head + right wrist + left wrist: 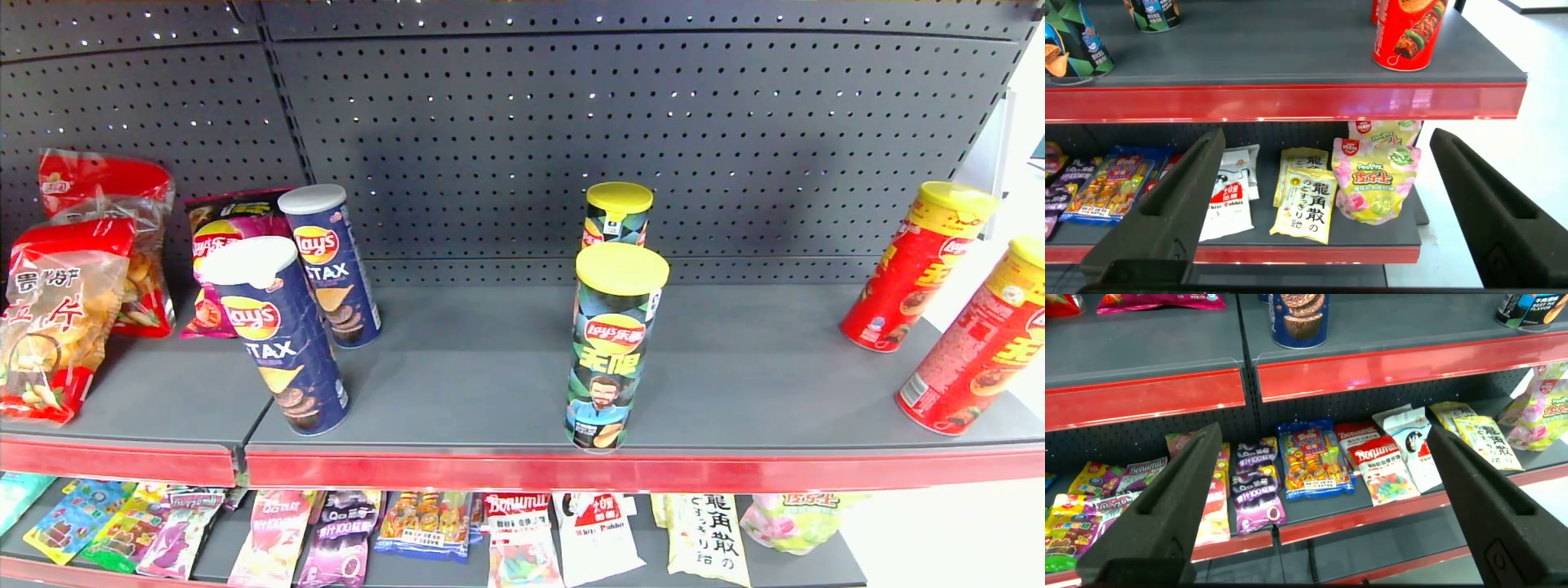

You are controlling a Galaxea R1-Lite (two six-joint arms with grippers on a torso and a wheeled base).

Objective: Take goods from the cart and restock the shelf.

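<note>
Dark pegboard [571, 122] backs a grey shelf [490, 384] with a red front lip. Chip cans [612, 343] stand upright on it, well apart; snack bags [1306, 461] lie on the tier below. Cans are probably light, stiff, smooth and easily dented: grasp mid-body. Left gripper [1324, 430] and right gripper [1327, 135] are spread wide, empty.

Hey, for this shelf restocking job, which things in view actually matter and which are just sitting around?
Job, likely:
upper shelf; blue cans; yellow-lidded dark cans; red cans; left end effector and right end effector, both open and empty.

Just around:
bagged snacks at the upper shelf's left; packets on the lower shelf; pegboard back.
</note>
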